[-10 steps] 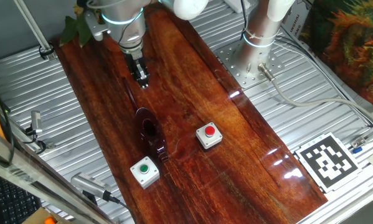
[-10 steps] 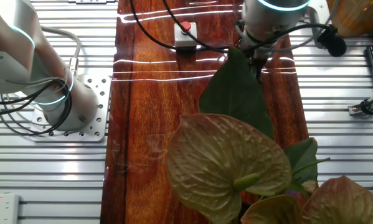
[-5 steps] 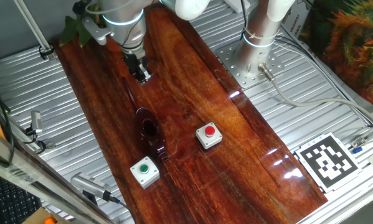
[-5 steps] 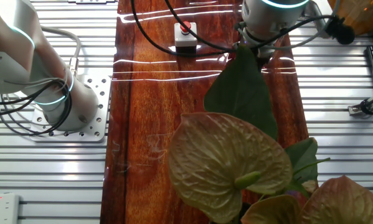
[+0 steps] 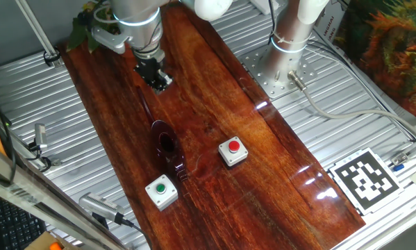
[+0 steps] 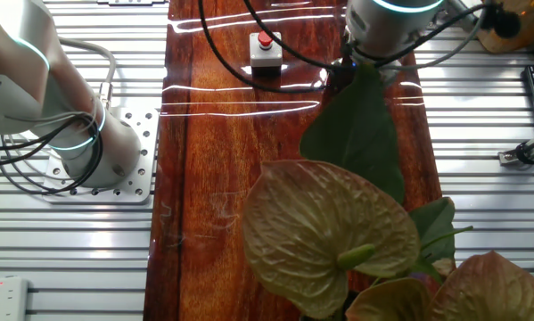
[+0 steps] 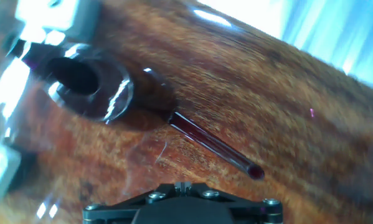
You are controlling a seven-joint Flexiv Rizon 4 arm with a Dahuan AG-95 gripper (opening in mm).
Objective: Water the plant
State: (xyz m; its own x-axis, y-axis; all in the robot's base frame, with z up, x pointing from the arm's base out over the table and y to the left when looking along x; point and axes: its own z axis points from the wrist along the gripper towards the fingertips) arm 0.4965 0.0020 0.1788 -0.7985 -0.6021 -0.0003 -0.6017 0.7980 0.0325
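Observation:
The plant shows as green leaves at the board's far left corner, and as broad green and yellowish leaves filling the foreground of the other fixed view; its pot is hidden. A dark red translucent vessel stands on the wooden board, its thin spout pointing toward the plant. In the hand view the vessel is at upper left and its spout runs to the lower right. My gripper hangs above the spout's end, shut and empty; its fingertips meet. In the other fixed view a leaf hides them.
A red button box and a green button box sit on the board near the vessel. The arm's base stands on the right plate. A marker tag and a printed orange-green picture are at the right.
My gripper has turned in place. The large dark leaf in the other fixed view has shifted to the right.

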